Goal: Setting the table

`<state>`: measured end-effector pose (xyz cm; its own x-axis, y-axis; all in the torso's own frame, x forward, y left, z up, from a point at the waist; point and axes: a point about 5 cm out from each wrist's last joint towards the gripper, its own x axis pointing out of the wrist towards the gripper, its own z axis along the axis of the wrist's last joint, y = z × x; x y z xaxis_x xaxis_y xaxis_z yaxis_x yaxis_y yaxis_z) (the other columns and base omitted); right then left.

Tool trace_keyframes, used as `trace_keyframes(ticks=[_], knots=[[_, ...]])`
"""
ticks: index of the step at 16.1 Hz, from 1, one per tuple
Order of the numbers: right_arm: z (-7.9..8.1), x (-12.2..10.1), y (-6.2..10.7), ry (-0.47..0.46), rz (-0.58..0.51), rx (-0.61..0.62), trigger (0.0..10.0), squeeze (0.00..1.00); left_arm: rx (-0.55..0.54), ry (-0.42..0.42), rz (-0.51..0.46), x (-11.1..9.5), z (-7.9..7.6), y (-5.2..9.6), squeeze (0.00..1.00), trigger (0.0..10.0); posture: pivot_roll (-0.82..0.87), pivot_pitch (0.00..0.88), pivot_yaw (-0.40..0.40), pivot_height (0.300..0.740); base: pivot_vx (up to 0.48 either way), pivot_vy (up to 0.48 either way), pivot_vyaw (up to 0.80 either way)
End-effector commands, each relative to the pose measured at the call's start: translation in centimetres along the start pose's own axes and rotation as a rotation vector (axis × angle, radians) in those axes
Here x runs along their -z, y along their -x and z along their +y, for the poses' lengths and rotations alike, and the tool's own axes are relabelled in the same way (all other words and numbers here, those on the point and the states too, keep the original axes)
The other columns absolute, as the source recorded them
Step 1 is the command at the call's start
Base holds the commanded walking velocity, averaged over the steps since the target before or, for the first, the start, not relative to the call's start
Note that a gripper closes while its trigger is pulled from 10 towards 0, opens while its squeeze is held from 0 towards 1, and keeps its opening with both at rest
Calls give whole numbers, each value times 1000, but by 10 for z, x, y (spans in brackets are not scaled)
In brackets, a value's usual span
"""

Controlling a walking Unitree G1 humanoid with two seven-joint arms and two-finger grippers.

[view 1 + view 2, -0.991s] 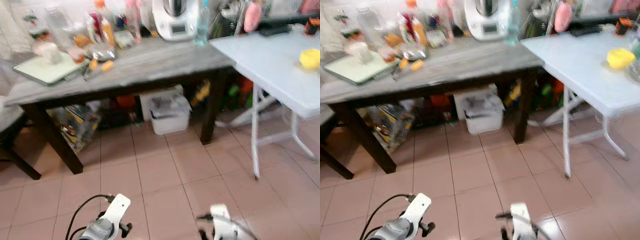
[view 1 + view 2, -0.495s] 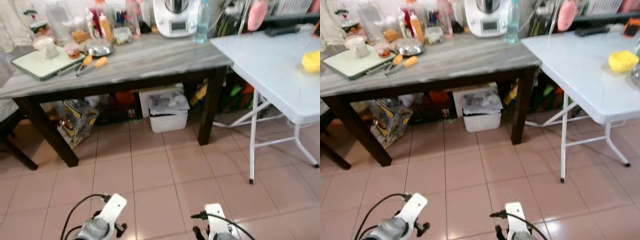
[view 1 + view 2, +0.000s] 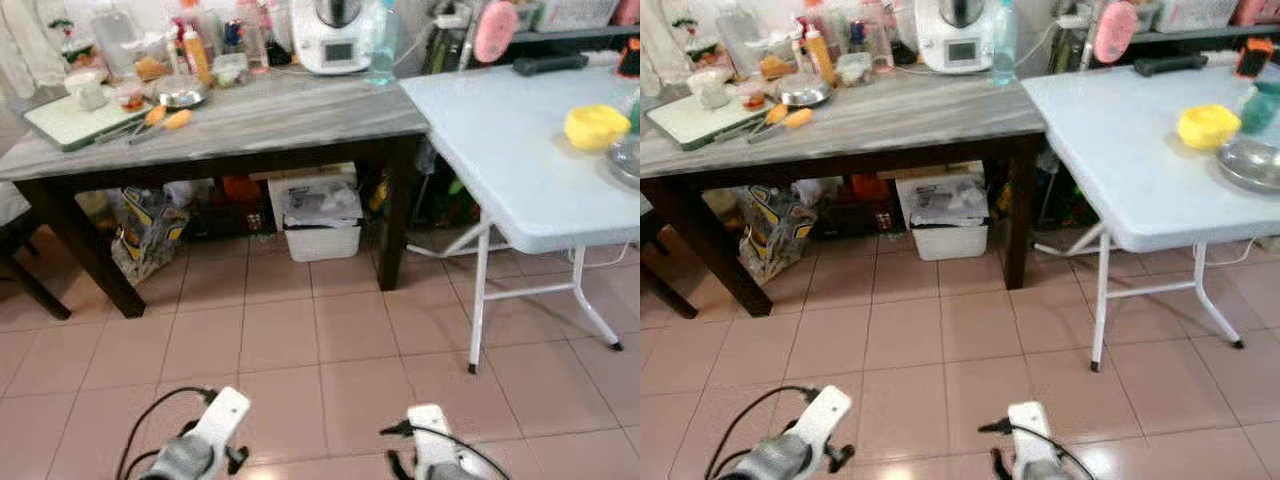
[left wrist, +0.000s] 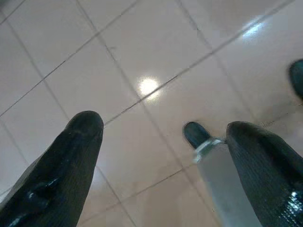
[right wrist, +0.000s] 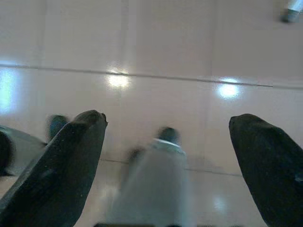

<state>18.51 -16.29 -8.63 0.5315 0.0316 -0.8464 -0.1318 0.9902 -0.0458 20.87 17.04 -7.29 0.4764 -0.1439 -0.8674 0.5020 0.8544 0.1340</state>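
The view has swung right since the earlier frame, bringing a steel bowl [image 3: 1252, 163] into sight beside the yellow bowl [image 3: 1207, 125] on the white folding table [image 3: 1120, 150], whose long axis runs away from the camera. A dark wooden table [image 3: 890, 115] stands to its left — cluttered with bottles too small to tell apart. Left gripper [image 4: 161, 142] and right gripper [image 5: 168, 137] hang over the tiled floor [image 3: 940, 340], fingers spread wide, holding nothing.
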Motion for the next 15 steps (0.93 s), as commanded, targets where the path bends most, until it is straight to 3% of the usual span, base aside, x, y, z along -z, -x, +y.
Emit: trace_keyframes(ticks=[1, 6, 9, 11, 12, 13, 14, 15], knots=[[1, -5, -1, 2, -12, 3, 10000, 0, 1, -13, -5, -3, 2, 0, 0, 10000, -110, 0, 74, 740, 0, -405, 0], [0, -6, -1, -17, -23, 24, 10000, 0, -5, -8, -14, -3, 3, 0, 0, 10000, -116, 0, 77, 740, 0, -270, 0], [-1, -8, 0, -30, -73, 64, 10000, 0, -35, 99, -106, -7, 3, 1, 0, 10000, -108, 0, 76, 740, 0, 0, 0], [-2, -9, 0, -29, -93, 77, 10000, 0, -47, 100, -138, -9, 3, 1, 0, 10000, -104, 0, 73, 740, 0, 0, 0], [-4, -9, 1, -73, -129, 112, 10000, 0, -71, 48, -200, -15, 4, 3, 0, 10000, -96, 0, 70, 740, 0, 0, 0], [-5, -10, 2, -83, -155, 133, 10000, 0, -79, 100, -236, -15, 4, 3, 0, 10000, -97, 0, 71, 740, 0, 0, 0], [-5, -11, 3, -80, -182, 146, 10000, 0, -87, 129, -310, -34, 6, 4, 0, 10000, -96, 0, 67, 740, 0, 0, 0], [-25, -25, 6, -80, -270, 172, 10000, 0, -97, 130, -472, -85, 14, 9, 0, 10000, -96, 0, 66, 740, 0, 0, 0]])
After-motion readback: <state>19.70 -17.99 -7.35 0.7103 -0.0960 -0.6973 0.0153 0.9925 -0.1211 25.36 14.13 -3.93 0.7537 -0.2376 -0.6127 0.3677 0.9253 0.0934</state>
